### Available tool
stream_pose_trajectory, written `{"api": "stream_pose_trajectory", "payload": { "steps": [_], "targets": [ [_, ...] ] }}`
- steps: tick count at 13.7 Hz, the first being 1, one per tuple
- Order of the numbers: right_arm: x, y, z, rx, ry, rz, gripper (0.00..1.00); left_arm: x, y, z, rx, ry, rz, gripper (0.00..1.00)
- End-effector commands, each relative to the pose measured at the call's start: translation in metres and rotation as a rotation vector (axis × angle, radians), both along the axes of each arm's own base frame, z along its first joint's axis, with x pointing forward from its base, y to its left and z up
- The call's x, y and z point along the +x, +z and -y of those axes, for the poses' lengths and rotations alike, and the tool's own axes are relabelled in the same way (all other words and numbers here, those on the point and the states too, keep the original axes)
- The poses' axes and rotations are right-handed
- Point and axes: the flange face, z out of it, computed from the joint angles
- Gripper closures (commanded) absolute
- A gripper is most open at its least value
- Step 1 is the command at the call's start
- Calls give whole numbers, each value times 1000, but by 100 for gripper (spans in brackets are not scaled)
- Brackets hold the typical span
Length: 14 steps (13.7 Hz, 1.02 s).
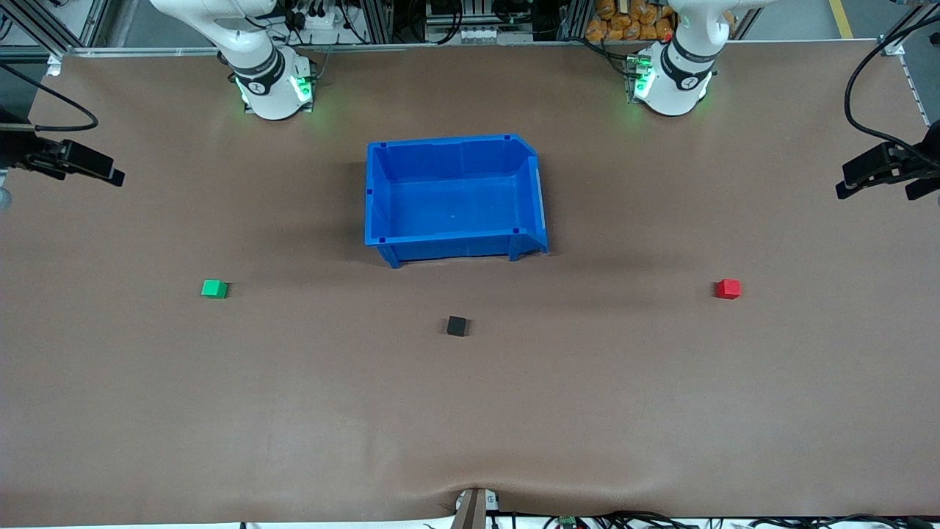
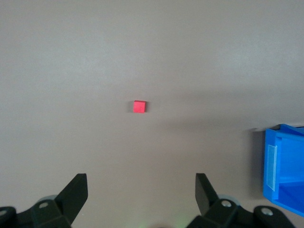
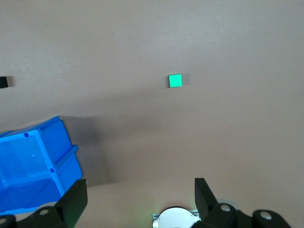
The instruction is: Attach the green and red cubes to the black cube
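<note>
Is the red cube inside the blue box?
No, the red cube sits on the bare table, apart from the blue box and nearer the front camera, toward the left arm's end.

This is a robotics lab, no mistaking it. Two white robot arm bases (image 1: 273, 81) and (image 1: 672, 77) sit bolted along the counter's (image 1: 470, 411) top edge, green status lights glowing on both. The counter wears one plain brown mat. Aluminium framing (image 1: 44, 29) runs above that edge, and bundles of black cable (image 1: 863, 95) trail off the corners. Black grippers poke in from either end. A blue plastic parts bin (image 1: 455, 198) sits in the middle.
</note>
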Motion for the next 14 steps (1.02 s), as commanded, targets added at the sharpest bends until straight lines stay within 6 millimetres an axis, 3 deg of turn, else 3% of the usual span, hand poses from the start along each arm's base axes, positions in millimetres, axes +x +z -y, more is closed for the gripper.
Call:
{"api": "stream_pose_trajectory", "payload": {
  "steps": [1, 5, 8, 12, 14],
  "targets": [
    [2, 4, 3, -2, -9, 5, 0, 1, 3, 0, 1, 8, 2, 0],
    [2, 4, 3, -2, -9, 5, 0, 3, 2, 8, 2, -18, 3, 0],
    [2, 4, 3, -2, -9, 5, 0, 8, -2, 1, 4, -11, -2, 0],
    [2, 3, 3, -2, -9, 2, 0, 20, -24, 0, -1, -11, -40, 0],
    [2, 3, 4, -2, -11, 2, 0, 30, -47, -3, -4, 3, -79, 0]
  ]
}}
